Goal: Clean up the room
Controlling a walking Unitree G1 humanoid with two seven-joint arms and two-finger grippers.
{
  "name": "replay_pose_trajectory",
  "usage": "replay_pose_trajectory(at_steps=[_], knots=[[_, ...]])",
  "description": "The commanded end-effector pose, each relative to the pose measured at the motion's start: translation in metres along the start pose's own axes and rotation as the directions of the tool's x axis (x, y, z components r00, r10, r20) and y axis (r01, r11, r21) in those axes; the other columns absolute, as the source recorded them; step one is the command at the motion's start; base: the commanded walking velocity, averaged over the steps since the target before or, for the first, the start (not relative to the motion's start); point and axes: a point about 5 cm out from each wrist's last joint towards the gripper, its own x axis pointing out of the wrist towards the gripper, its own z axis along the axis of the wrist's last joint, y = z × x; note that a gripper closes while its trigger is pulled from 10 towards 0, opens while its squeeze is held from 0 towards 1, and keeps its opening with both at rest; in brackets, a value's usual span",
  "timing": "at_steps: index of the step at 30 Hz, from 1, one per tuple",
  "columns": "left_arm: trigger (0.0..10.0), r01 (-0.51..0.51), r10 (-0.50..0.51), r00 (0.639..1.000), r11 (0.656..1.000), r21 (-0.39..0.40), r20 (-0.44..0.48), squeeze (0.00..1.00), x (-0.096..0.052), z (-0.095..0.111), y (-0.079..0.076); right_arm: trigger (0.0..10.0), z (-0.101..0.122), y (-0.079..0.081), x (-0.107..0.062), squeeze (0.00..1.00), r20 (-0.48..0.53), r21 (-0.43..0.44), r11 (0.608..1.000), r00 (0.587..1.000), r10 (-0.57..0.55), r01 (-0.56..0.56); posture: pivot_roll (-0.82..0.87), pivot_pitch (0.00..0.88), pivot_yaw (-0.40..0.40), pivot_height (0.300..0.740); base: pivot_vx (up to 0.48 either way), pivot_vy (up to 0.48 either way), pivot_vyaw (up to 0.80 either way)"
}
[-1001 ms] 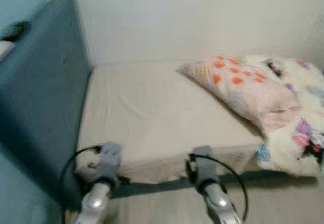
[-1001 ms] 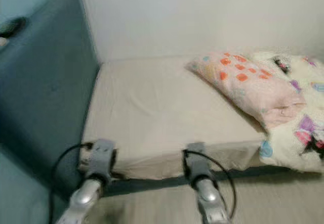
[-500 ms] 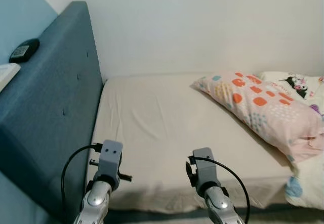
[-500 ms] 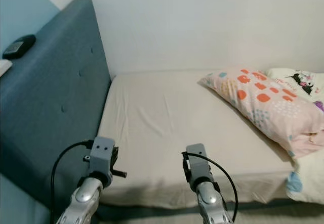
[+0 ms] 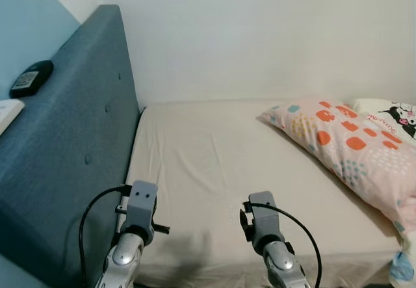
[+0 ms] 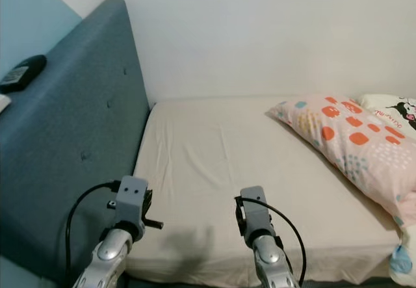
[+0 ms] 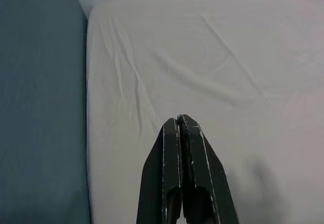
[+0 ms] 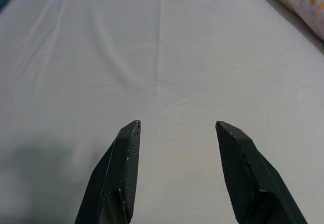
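Pink patterned pillow (image 5: 344, 146) lies on right side of bed (image 5: 214, 171), tilted, beside a white cartoon blanket (image 5: 390, 114). Blue headboard (image 5: 71, 151) on left, dark device (image 5: 31, 78) on its top. Left gripper (image 7: 181, 120) fingers pressed shut, holding nothing, over sheet near headboard. Right gripper (image 8: 177, 128) fingers spread wide, empty, above the bare sheet.

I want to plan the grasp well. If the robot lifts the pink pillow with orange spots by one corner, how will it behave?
The pink pillow with orange spots looks soft and puffy, so it will probably sag and fold, not stay stiff. It is likely light for its size. The open right pincer may pinch only the cloth cover, which could slip; the left pincer is shut.
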Motion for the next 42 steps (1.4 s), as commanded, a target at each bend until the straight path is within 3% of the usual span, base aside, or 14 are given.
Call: replay_pose_trajectory(at_steps=[1,15,42], knots=[[10.0,0.008,-0.007,1.000,1.000,0.007,-0.015,0.00,-0.0020,-0.0025,-0.0014,10.0,-0.0022,0.0010,0.0001,0.00,-0.019,0.006,1.000,1.000,0.000,0.000,0.03,0.103,-0.055,0.740,0.000,0.000,0.00],[10.0,-0.013,0.013,1.000,1.000,0.003,-0.023,0.00,-0.0038,-0.0039,-0.0013,10.0,-0.0009,-0.0002,0.0017,0.00,-0.023,0.004,1.000,1.000,0.002,-0.002,0.03,0.114,-0.054,0.740,0.000,0.000,0.00],[10.0,-0.010,0.010,1.000,1.000,0.009,-0.024,0.00,-0.0031,-0.0034,-0.0016,10.0,0.0001,-0.0046,0.0039,0.00,-0.029,0.004,1.000,1.000,-0.013,0.013,0.03,0.107,-0.053,0.740,0.000,-0.366,0.00]])
